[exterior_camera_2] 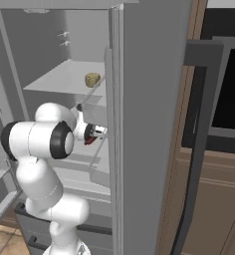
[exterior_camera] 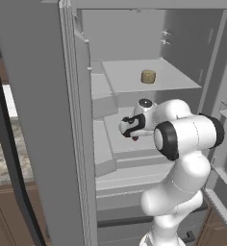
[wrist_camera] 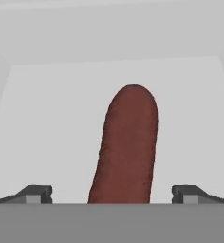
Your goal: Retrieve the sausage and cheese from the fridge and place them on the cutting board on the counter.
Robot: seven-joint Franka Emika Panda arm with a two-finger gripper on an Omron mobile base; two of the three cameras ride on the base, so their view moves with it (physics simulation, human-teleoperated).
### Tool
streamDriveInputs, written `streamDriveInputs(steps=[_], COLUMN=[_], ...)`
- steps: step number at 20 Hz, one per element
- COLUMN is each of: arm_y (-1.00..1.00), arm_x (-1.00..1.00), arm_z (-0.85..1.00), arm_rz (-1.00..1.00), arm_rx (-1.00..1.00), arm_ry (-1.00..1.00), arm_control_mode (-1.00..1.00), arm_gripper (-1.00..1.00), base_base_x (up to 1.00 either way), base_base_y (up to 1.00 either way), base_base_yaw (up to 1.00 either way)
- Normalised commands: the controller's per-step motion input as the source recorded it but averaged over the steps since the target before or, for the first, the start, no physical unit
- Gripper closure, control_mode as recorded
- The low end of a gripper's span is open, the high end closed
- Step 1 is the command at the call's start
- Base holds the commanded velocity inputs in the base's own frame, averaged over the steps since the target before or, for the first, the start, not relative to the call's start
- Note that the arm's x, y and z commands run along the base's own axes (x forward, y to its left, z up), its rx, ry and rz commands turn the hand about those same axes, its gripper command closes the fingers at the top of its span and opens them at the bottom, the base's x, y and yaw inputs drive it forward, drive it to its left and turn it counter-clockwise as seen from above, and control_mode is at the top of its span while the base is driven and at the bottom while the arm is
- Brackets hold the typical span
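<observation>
Dark red sausage (wrist_camera: 128, 147) is sitting centre frame between our wide-open gripper (wrist_camera: 111, 194) fingertips.
We are lining up the first pick inside the fridge (exterior_camera: 182, 43); closing comes next, cheese (exterior_camera: 148, 76) waiting upper-centre.

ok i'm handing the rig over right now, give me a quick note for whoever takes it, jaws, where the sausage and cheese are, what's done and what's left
Gripper: jaws wide open, holding nothing, reached into the open fridge at the middle shelf.
Sausage: lying on that pale shelf, lined up between the two fingertips, not yet gripped.
Cheese: on the shelf above, sitting apart from the arm, untouched.
Done: fridge doors are open and the hand is lined up on the sausage.
Left: close on the sausage, carry it to the cutting board on the counter, then come back for the cheese and do the same.
</observation>
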Motion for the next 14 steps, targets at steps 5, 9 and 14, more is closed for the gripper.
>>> streamDriveInputs(steps=[5,9,14], arm_y=[0.0,0.0,0.0], arm_x=[0.23,0.05,0.0], arm_z=[-0.3,-0.3,0.0], arm_rz=[0.0,0.0,0.0], arm_rx=[0.0,0.0,0.0], arm_ry=[0.0,0.03,0.0], arm_control_mode=[-1.0,-1.0,-1.0], arm_gripper=[-1.0,1.0,1.0], base_base_x=[0.0,0.0,0.0], base_base_y=[0.0,0.0,0.0], base_base_yaw=[0.0,0.0,0.0])
